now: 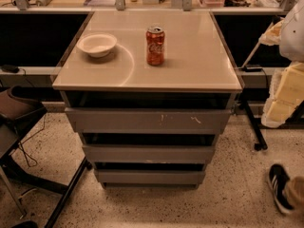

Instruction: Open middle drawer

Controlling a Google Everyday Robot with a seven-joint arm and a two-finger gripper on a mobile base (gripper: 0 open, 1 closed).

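The cabinet has three grey drawer fronts under a beige top [190, 70]. The middle drawer [148, 154] is the mid-sized plain grey front, flat and without a handle, and it looks closed. Above it is the widest front [147, 120], which has white scratch marks. Below it is the narrowest front [149, 176]. My right gripper is in view at the right edge. A white rounded shape [293, 30] at the top right edge may be part of my arm.
A red soda can [155, 45] and a white bowl [97, 44] stand on the cabinet top. A dark chair and its stand [19, 122] are at the left. My right gripper and a black stand leg [254, 127] are at the right. A person's shoe [278, 186] is at the lower right.
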